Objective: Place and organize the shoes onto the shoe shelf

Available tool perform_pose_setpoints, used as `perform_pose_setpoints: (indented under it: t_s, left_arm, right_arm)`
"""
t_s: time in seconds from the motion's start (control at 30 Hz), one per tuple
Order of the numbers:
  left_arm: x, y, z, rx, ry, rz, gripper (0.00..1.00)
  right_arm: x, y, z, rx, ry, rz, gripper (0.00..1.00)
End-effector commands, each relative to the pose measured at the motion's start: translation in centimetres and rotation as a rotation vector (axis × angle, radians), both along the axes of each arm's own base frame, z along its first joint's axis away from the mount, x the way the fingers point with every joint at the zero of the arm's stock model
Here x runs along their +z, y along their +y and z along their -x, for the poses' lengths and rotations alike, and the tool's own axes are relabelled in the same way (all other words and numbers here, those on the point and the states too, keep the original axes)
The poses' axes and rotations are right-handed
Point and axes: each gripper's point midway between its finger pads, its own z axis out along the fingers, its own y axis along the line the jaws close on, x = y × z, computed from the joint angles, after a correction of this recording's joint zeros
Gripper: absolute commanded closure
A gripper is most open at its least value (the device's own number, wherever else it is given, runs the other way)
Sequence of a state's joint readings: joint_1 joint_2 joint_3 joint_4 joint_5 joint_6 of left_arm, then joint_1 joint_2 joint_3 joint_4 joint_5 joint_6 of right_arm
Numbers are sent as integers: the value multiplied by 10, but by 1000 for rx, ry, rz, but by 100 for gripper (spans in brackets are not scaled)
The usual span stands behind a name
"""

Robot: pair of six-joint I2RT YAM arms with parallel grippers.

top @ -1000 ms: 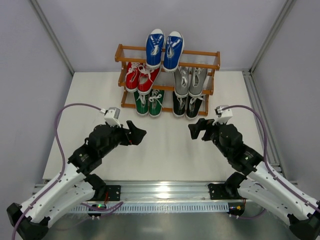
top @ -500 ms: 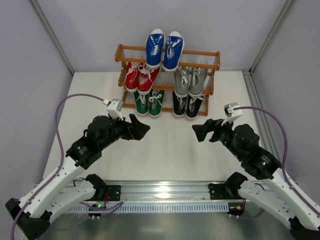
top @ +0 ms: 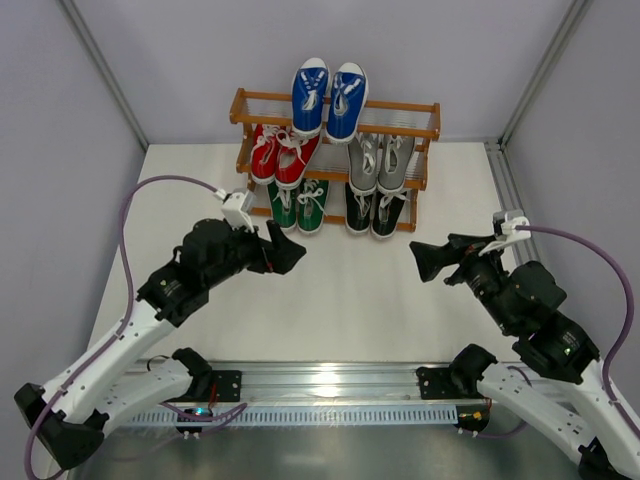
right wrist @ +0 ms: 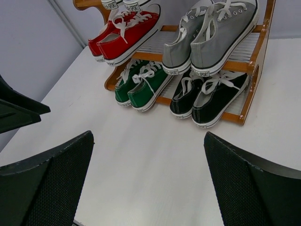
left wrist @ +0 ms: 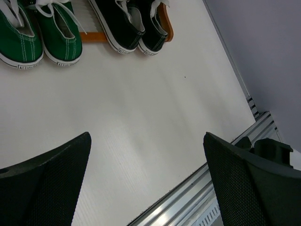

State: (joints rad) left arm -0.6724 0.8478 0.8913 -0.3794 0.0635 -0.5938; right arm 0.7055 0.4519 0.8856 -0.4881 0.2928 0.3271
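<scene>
Shoes (top: 328, 97) all on shelf (top: 400, 106); task looks complete. Left tool (top: 288, 253), right tool (top: 420, 262) released, empty. Next: park arms clear.

This looks like a robotics lab cell, not a home. A bare white table (top: 340, 300) is boxed in by plain pale panels (top: 60, 150) on aluminium posts (top: 105, 75). Two cabled robot arms (top: 190, 280) are bolted to a metal rail (top: 330, 385) along its near edge, and a shoe shelf (top: 405, 105) stands at its far edge.
</scene>
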Motion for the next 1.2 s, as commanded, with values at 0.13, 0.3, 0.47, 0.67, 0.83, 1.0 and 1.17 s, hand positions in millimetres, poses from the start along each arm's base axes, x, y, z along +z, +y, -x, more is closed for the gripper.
perform_pose_setpoints:
  t_s: [0.13,0.3,0.47,0.67,0.83,1.0,1.17]
  left_arm:
    - [-43,28,-38,223,44,-202,0]
    - [-52,53,-62,409,57,-241,0]
    - [-10,62,-68,462,-78,-68,0]
    - [-5,80,-48,491,-83,-53,0]
    - [-5,96,-31,519,-105,-11,0]
    - [-9,106,-20,532,-106,-10,0]
    - [-13,107,-16,525,-94,-4,0]
  right_arm:
    - [-27,-19,-14,-142,68,71,0]
    - [-81,-58,-37,-449,172,156,0]
    - [-104,-55,-82,-464,261,31,10]
    - [-146,-64,-130,-308,365,-367,96]
    - [-182,-53,-158,-189,469,-505,96]
    - [-203,-32,-166,-65,557,-614,96]
    - [-238,-33,-177,-98,656,-620,96]
